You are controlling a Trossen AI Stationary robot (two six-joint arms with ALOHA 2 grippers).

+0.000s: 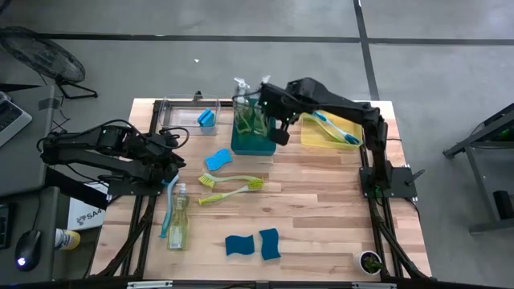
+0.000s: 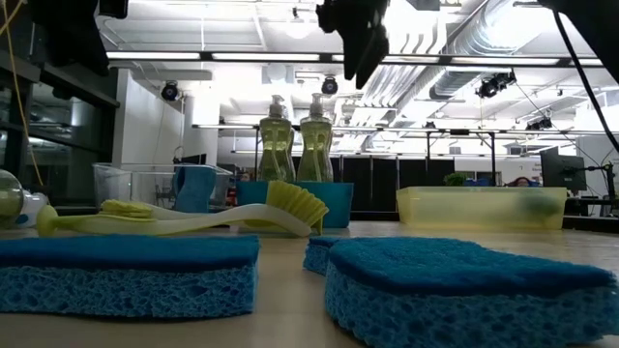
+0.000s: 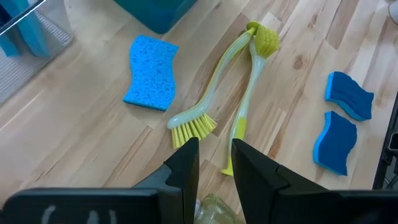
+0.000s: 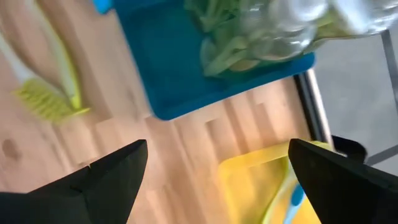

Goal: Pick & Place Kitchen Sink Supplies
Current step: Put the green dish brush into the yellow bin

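Two clear pump bottles of yellow-green soap [image 1: 247, 119] stand upright in the teal bin [image 1: 255, 147]. My right gripper [image 1: 279, 131] hangs wide open above that bin's right side, with nothing between its fingers [image 4: 112, 174]. A blue brush [image 1: 333, 128] lies in the yellow bin [image 1: 309, 136]. Loose on the table lie two lime-green brushes [image 1: 231, 186], a blue sponge [image 1: 218, 160], a third soap bottle on its side [image 1: 177, 218] and a blue brush [image 1: 167, 210]. My left gripper [image 3: 214, 158] waits at the table's left, fingers a narrow gap apart, holding nothing.
A clear bin [image 1: 181, 112] at the far left holds a blue sponge [image 1: 207, 119]. Two more blue sponges [image 1: 239, 244] [image 1: 270, 243] lie near the front edge. Bare wood lies at the table's right and middle front.
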